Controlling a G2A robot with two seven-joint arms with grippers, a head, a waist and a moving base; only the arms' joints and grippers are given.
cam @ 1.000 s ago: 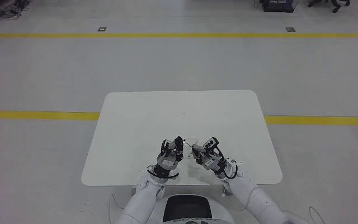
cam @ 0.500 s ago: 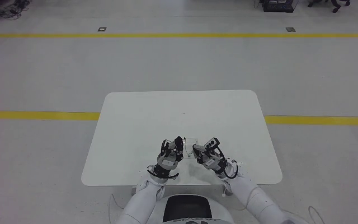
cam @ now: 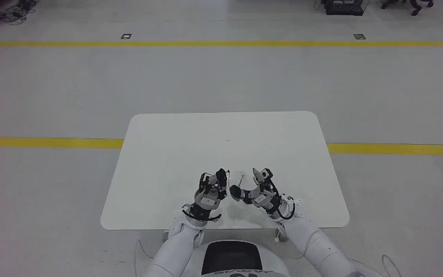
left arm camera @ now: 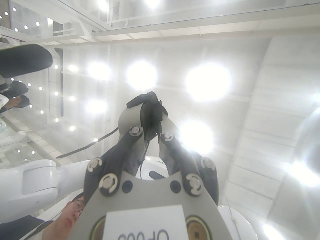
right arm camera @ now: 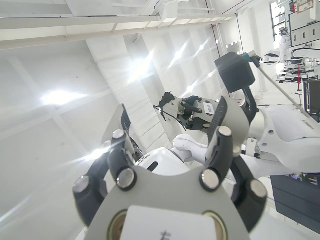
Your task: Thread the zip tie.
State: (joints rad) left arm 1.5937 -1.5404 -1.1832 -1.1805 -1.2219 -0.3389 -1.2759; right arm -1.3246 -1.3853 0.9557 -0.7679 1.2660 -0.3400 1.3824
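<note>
In the lower centre of the top view, over the white table (cam: 277, 138), the left gripper (cam: 219, 177) is pinched tight on the black zip tie (left arm camera: 82, 148), its thin strap trailing off sideways; the right gripper (cam: 249, 183), just beside it, stands spread wide.

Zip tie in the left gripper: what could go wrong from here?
The left gripper is shut on the zip tie, whose strap trails free, so the loose end may swing and be hard to catch. The right gripper is open and empty, close beside the left one above the table; closing in could knock them together.
</note>
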